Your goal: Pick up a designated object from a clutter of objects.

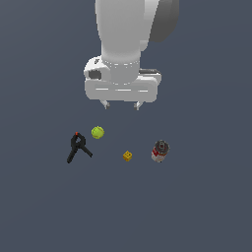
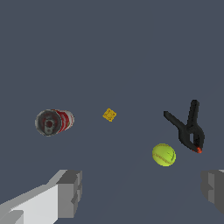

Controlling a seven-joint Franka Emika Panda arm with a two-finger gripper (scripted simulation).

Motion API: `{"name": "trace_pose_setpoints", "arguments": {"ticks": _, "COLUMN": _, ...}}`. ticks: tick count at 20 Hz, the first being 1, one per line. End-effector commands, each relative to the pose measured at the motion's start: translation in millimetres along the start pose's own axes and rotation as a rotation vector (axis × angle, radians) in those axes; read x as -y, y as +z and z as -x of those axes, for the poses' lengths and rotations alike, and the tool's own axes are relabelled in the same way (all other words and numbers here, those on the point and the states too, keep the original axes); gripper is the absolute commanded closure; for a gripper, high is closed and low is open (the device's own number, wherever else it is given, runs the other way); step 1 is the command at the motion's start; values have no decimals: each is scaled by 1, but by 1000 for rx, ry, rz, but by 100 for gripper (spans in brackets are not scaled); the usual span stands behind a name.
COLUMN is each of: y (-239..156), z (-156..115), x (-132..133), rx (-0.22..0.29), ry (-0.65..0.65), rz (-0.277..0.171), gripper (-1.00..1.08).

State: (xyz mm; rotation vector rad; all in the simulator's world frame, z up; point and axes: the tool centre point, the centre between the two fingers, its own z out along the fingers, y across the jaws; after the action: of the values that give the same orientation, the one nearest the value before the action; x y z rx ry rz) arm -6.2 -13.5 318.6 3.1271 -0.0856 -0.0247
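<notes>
The black spring clamp (image 1: 78,147) lies flat on the dark floor at the exterior view's left, red tip toward the far side, two handles splayed toward the near side. It also shows in the wrist view (image 2: 188,128). My gripper (image 1: 120,105) hangs open and empty well above the floor, behind the clutter and to the right of the clamp. In the wrist view its fingers (image 2: 70,192) stand wide apart with nothing between them. The yellow-green ball (image 1: 97,132) sits just right of the clamp's tip, apart from it.
A tiny yellow cube (image 1: 127,156) lies near the middle, and also shows in the wrist view (image 2: 109,114). A red-and-white can (image 1: 159,150) stands upright at the exterior view's right, seen end-on in the wrist view (image 2: 53,122). The ball shows in the wrist view (image 2: 164,155).
</notes>
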Motion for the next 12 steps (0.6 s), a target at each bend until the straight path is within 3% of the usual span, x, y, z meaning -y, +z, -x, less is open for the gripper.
{"name": "trace_pose_setpoints", "arguments": {"ticks": 1, "y": 0, "z": 0, "x": 0, "rx": 0, "ry": 0, "rz": 0, "gripper": -92}}
{"name": "trace_pose_setpoints", "arguments": {"ticks": 12, "y": 14, "z": 5, "x": -18, "rx": 45, "ry": 2, "rz": 29, "gripper": -92}}
